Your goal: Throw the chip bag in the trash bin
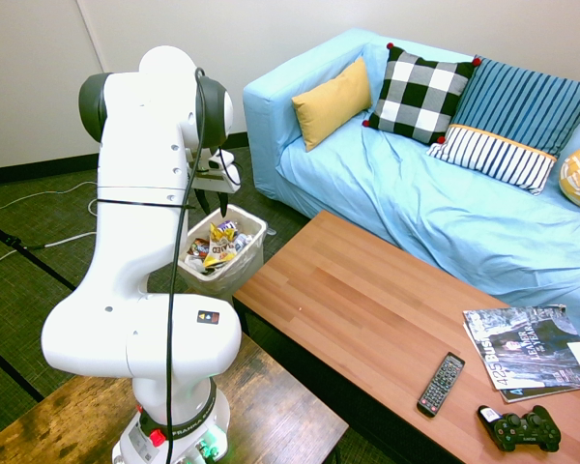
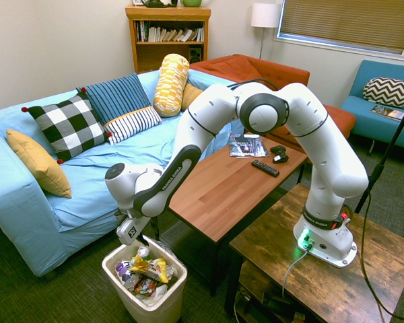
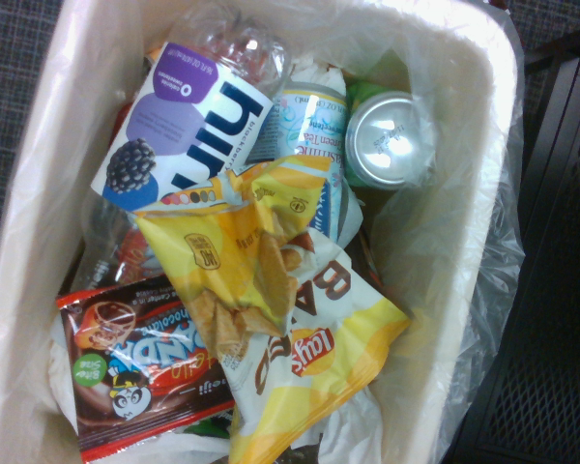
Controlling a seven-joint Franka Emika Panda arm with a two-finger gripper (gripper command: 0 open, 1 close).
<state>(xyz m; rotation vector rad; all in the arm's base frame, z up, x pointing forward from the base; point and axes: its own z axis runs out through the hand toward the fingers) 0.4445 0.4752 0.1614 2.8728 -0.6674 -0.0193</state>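
Yellow chip bag lies in trash bin (gripper above, fingers parted, empty).

Chip bag glossy crinkled foil; trash bin smooth off-white plastic, thin clear film liner; can shiny metal.

Both exterior views are bright and evenly lit, with soft, faint shadows. In the first exterior view the white robot arm is nearly washed out, and the wall behind it is pale and featureless. In the second, daylight comes through the window blinds behind the arm, and the room's lines bow at the edges. The wrist view is soft and slightly blurred; glare flares on the can top inside the trash bin.
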